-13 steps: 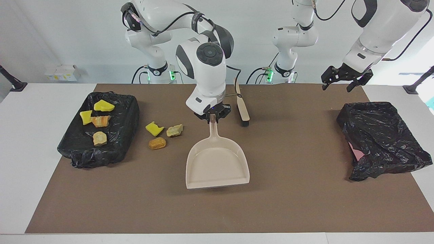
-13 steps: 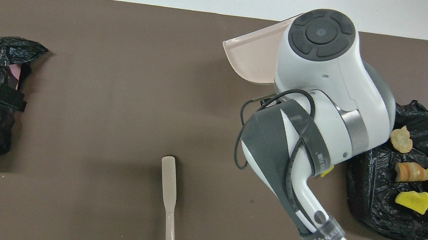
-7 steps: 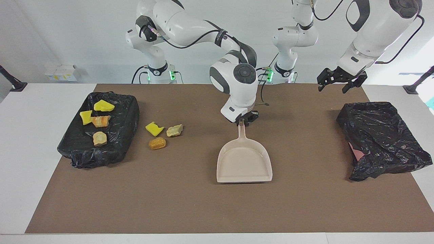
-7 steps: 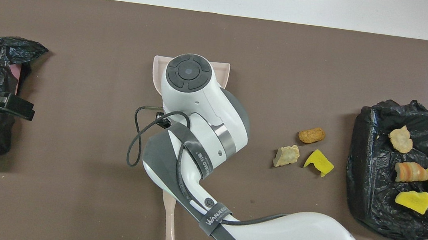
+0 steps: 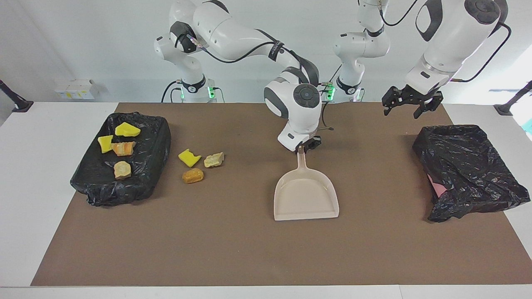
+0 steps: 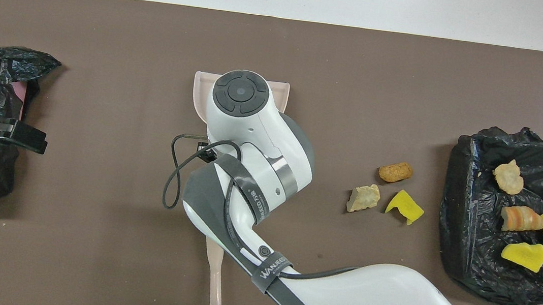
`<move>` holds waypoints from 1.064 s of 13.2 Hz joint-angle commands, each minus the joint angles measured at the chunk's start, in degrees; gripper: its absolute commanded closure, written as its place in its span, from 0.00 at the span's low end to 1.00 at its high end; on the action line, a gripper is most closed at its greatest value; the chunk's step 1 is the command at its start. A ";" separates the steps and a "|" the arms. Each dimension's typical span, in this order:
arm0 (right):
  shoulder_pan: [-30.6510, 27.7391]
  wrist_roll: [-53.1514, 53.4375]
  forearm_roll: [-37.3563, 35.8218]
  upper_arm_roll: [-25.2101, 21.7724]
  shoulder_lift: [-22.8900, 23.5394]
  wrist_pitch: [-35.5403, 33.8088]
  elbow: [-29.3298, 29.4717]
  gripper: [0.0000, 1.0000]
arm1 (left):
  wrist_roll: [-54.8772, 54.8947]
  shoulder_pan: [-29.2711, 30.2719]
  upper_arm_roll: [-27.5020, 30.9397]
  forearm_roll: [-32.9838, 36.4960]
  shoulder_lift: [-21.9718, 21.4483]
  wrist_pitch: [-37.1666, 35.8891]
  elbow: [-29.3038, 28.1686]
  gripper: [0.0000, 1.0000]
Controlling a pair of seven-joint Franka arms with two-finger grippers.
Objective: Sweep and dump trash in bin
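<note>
Right gripper [image 5: 305,146] sits low over the brown mat [image 5: 249,249] at mid-counter, right at the tip of the beige dustpan's [image 5: 305,195] handle. It clamps the handle. The dustpan is held above the mat with its mouth turned away from the robots.

At the right arm's end of the counter [image 5: 37,187] stands a bin [image 5: 141,166] lined with black plastic, and four pieces of trash [image 5: 122,169], two yellow, one striped orange and one tan, lie on top of it. Three more lumps, a yellow chunk [image 5: 189,158], a tan piece [image 5: 214,159] and an orange-brown piece [image 5: 193,175], rest on the mat between the bin and the dustpan, well apart from the right gripper.

In the overhead view a beige brush [image 6: 215,289] lies partly under the right arm, nearer to the robots than the dustpan.

Left gripper [image 5: 411,106] hangs wide open and empty over the mat's edge, near a crumpled black bag [image 5: 465,166] at the left arm's end.
</note>
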 commanded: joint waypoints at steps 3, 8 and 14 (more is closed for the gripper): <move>-3.05 0.14 1.07 0.15 -2.01 -0.10 -1.42 0.21 | -0.34 -1.36 0.64 -0.21 1.07 1.23 0.86 0.00; -5.61 -0.39 4.74 0.15 -18.24 -7.41 -11.57 0.09 | -0.69 -1.53 0.47 -0.73 3.35 4.21 0.78 0.00; 1.49 -0.03 9.76 0.32 -40.84 -5.85 -37.40 0.00 | -15.17 -12.50 0.47 -1.09 9.76 13.17 0.34 0.00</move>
